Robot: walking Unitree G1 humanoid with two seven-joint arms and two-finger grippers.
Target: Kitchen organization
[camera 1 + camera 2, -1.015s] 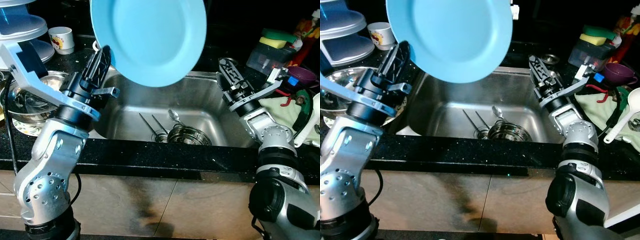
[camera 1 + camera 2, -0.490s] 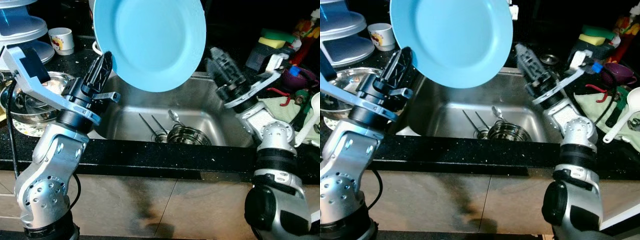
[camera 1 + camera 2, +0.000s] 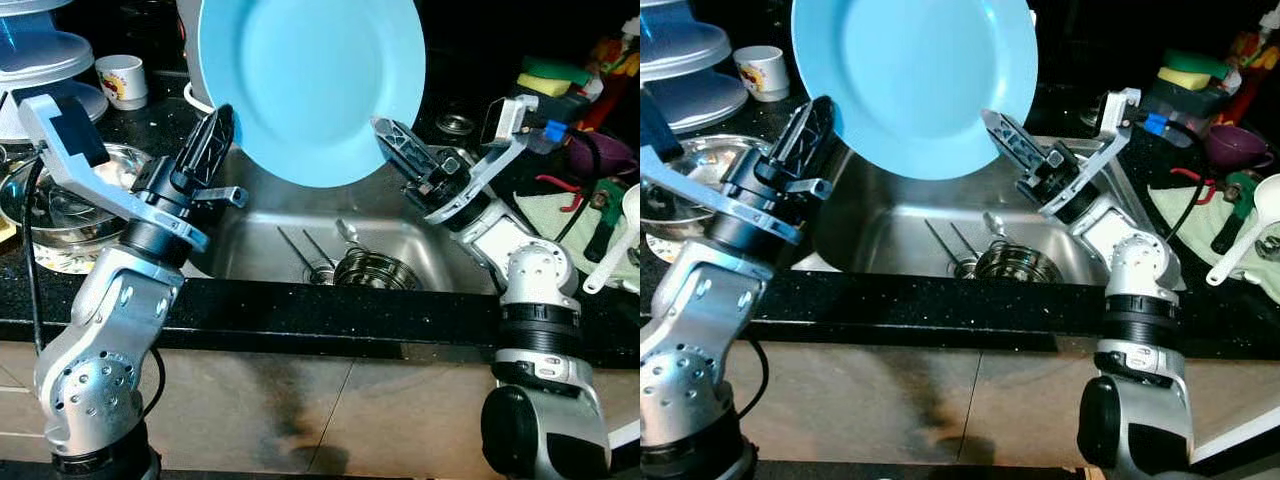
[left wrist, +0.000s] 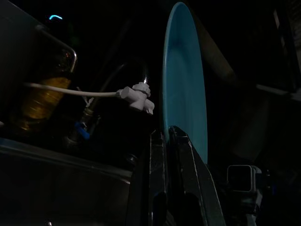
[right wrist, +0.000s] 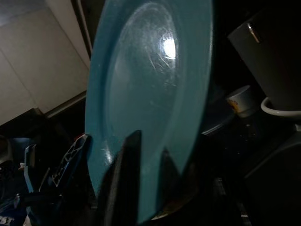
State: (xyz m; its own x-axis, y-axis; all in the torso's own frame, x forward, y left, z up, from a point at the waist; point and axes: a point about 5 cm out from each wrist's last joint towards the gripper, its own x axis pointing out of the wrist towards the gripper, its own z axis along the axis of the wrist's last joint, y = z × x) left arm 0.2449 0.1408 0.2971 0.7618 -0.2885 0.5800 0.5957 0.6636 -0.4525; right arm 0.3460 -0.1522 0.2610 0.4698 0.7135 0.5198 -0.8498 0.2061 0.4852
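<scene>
- One blue plate point(image 3: 310, 85) stands nearly upright in the air above the steel sink point(image 3: 410, 225).
- The left gripper point(image 3: 212, 140) is clamped on the plate's lower left rim.
- The right gripper point(image 3: 395, 150) reaches in from the right to the plate's lower right edge; its fingers are apart.
- In the sink basin lie some round steel kitchenware, two long metal handles and one spoon point(image 3: 346, 231).
- One white mug point(image 3: 123, 80) stands far left on the black counter.
- One steel bowl point(image 3: 65, 200) sits at the left.
</scene>
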